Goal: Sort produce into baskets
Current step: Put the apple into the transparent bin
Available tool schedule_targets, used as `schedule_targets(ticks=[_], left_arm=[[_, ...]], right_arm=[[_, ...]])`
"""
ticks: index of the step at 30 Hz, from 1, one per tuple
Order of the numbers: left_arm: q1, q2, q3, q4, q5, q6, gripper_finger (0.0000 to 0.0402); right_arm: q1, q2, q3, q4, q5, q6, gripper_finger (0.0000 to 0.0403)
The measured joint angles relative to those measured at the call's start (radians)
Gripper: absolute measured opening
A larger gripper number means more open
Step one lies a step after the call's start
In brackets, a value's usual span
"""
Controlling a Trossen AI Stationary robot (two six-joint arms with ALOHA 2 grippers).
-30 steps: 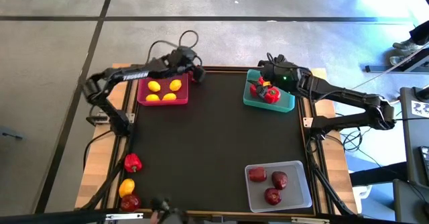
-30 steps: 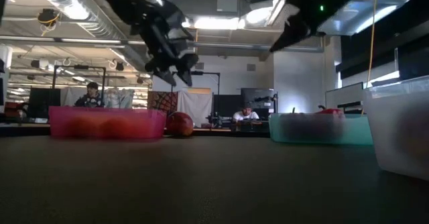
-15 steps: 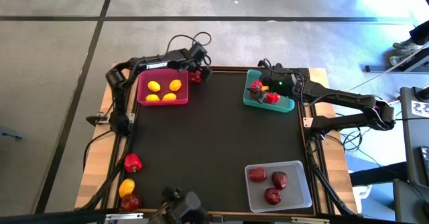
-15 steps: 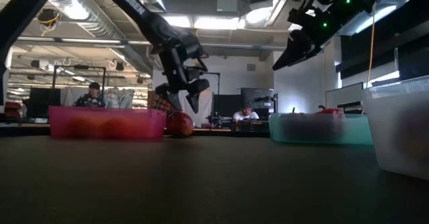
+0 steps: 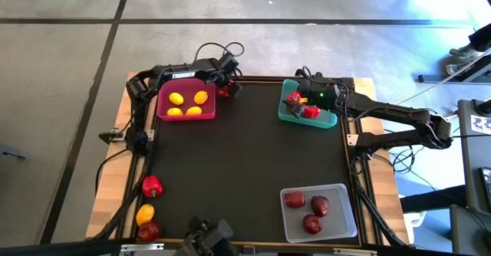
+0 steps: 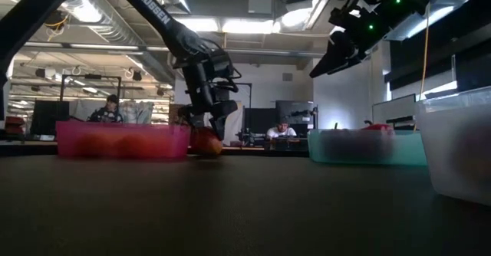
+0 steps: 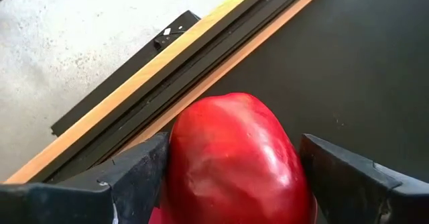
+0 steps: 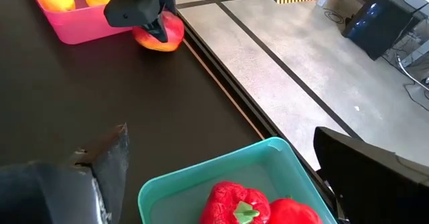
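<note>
Lowering left gripper (image 5: 225, 87) around apple (image 5: 223, 91)

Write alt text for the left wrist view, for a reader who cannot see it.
A shiny red apple fills the space between the left gripper's two open dark fingers, resting on the black table. Behind it run the table's wooden edge and a grey floor.

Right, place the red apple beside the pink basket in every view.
High: red apple, right of pink basket, under left claw.
Low, at the basket's right end.
Left wrist, between the open fingers.
Right wrist, beside the basket.
Shared landmark: pink basket.
</note>
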Motion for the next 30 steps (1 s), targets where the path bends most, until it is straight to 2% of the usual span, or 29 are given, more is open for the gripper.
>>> schedule_targets(ticks=[3,11,30], left_arm=[[-0.005,0.001,-0.001,-0.002,0.001,0.019,0.0323],[-0.015,-0.002,-0.003,-0.004,0.003,0.045,0.0273],[-0.093,-0.116,-0.01,-0.014,0.027,0.071,0.0278]], right_arm=[[0.0,0.0,0.0,0.0,-0.006,0.0,0.0383],[0.0,0.0,0.0,0.0,-0.007,0.022,0.0383],[0.0,0.0,0.0,-0.003,-0.01,0.024,0.0383]])
